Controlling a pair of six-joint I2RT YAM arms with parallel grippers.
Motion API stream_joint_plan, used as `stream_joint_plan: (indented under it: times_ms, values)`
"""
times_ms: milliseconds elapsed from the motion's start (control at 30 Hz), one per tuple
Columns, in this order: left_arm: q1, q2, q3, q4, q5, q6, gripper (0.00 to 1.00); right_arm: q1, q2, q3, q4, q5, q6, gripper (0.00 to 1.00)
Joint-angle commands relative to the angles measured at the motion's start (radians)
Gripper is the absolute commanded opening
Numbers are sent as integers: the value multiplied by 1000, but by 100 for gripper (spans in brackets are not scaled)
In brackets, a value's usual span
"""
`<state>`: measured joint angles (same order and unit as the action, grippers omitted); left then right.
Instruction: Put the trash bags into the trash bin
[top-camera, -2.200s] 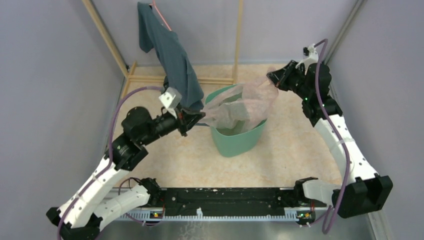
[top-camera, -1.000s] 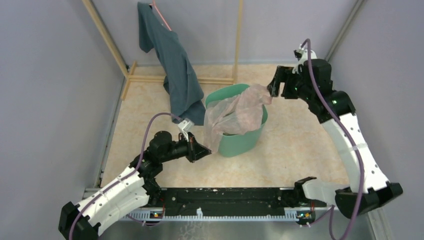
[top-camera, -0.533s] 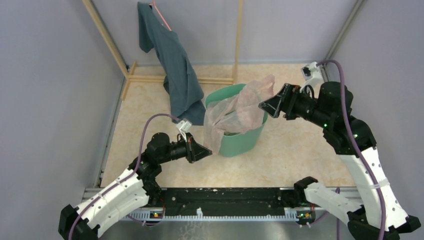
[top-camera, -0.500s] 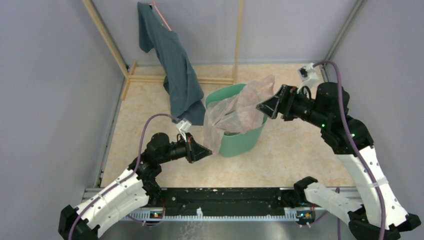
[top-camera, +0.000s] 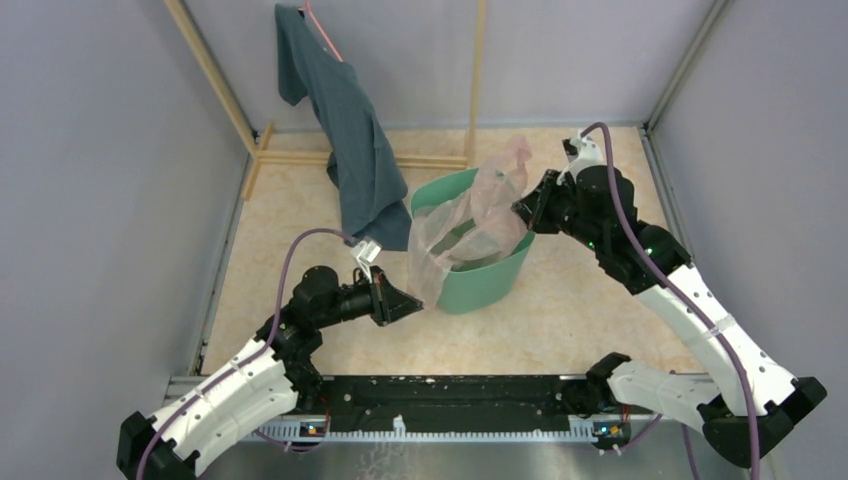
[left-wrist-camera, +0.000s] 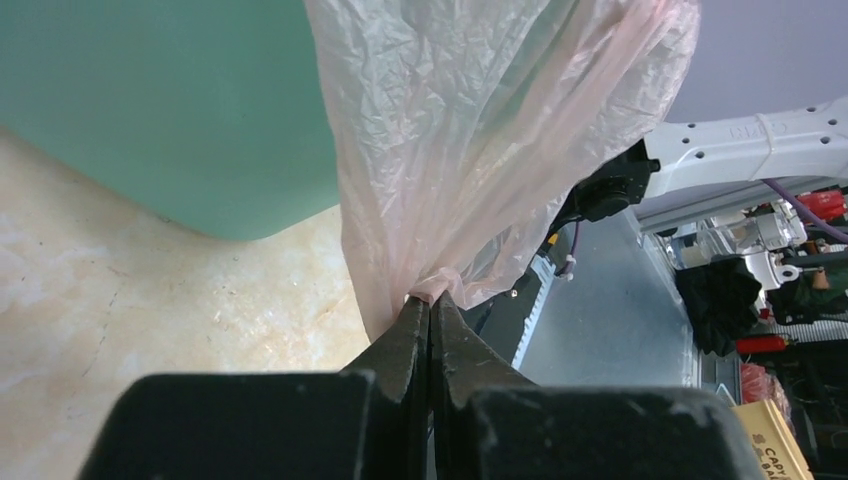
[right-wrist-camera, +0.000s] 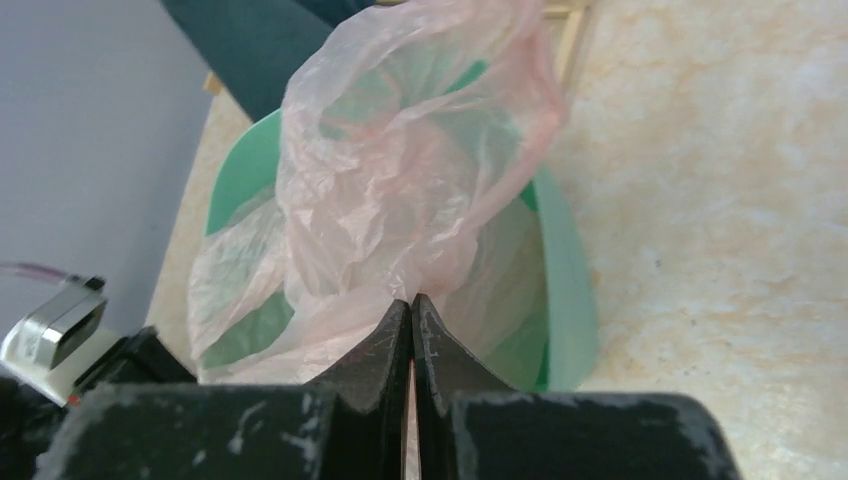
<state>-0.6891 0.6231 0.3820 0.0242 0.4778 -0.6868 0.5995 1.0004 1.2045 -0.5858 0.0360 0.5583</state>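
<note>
Both grippers are on the trash bag (top-camera: 468, 218) and we're mid-placement, as I read it: the film is draped across the trash bin (top-camera: 482, 288) but only partly down in it. The left gripper (left-wrist-camera: 430, 308) has its jaws pressed together on a gathered corner of pink film. Right above the tips the bag fans out wide, and the green bin wall sits up and to the left of them, so that corner hangs outside the bin. The right gripper (right-wrist-camera: 411, 305) is likewise pinched tight on a fold. Beyond its tips the bag billows up in a loose hump over the bin mouth, the rim curving off to the right.

Poses: the left arm lies low and stretched out, its gripper pointing nearly level at the bin's near-left side. The right arm arches high with the elbow up, wrist tipped toward the far-right rim.

The next move, I'd say, belongs to the left: let go of that corner and move up to the bin's left rim, while the right lets go of its fold. The film is soft and clingy — it could snag on the rim. The dark teal garment (top-camera: 352, 135) hangs just to the left of the bin.
</note>
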Motion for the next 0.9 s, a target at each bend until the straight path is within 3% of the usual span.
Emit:
stream_joint_plan:
  times_ms: [0,133,267,433,500,533,567,600,667,733,800,867]
  values:
    - [0,-23,31,-78,-38,-3,5,5,-37,10,75,189,-95,0]
    - [0,-48,54,-151,-59,11,11,6,-100,-57,62,217,-199,0]
    - [0,-79,73,-220,-121,-11,21,4,-207,-223,196,239,-242,0]
    - [-1,-120,160,-348,-172,24,54,2,-258,-220,243,22,-141,0]
    - [-1,-134,248,-430,-228,72,71,1,-243,-197,211,-29,-130,0]
    - [-1,-137,315,-473,-274,105,84,2,-236,-184,186,-31,-128,0]
    - [0,-134,381,-523,-334,136,90,1,-234,-171,159,-24,-130,0]
    - [-1,-124,449,-587,-403,167,98,1,-234,-160,136,-3,-131,6]
    - [-1,-82,580,-683,-553,235,99,3,-237,-133,95,42,-132,36]
    - [0,-16,685,-712,-616,314,99,3,-214,-74,27,90,-117,62]
    - [0,81,775,-697,-586,356,99,2,-169,23,-80,135,-89,75]
    - [0,178,837,-637,-498,386,99,1,-116,94,-193,131,-74,81]
